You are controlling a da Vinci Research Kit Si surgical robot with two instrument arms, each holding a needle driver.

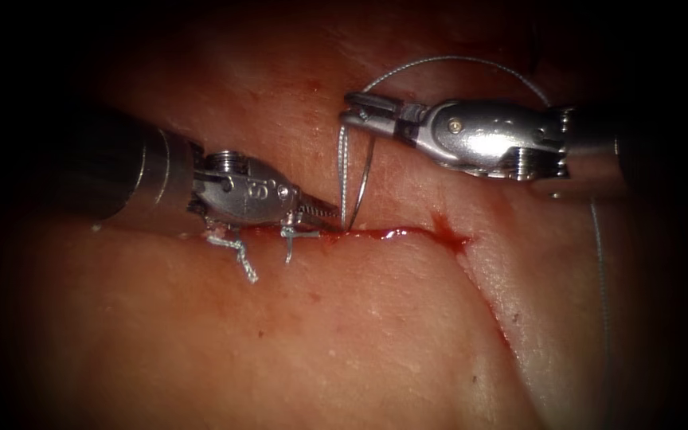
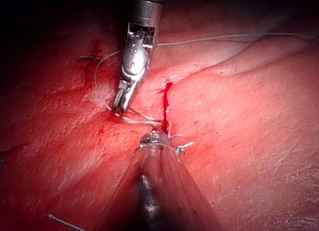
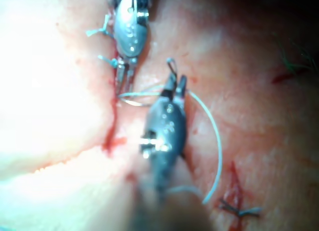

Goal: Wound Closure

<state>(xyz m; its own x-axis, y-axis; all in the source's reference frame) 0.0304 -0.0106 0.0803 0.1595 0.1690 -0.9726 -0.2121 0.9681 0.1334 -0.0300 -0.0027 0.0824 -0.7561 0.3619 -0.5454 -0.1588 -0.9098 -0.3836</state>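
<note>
The cut [image 1: 408,232] runs across the tissue [image 1: 344,334] with red fluid along it. My right tool [image 1: 352,110] comes in above the cut, jaws slightly parted, the thin curved needle [image 1: 365,179] passing behind them. The needle hangs down, its point meeting the cut's upper edge. A thread [image 1: 343,175] runs beside it from those jaws to the same spot. More thread [image 1: 447,59] arcs over the right tool and trails down the right. My left tool [image 1: 330,219] lies along the cut, jaws slightly open, tips at that spot; I cannot tell whether they pinch anything.
Two tied stitches with cut ends [image 1: 236,259] [image 1: 290,239] sit on the cut under the left tool. A pale ridge of tissue [image 1: 511,310] slopes down from the cut's right end. Another old stitch [image 3: 239,208] lies on the tissue.
</note>
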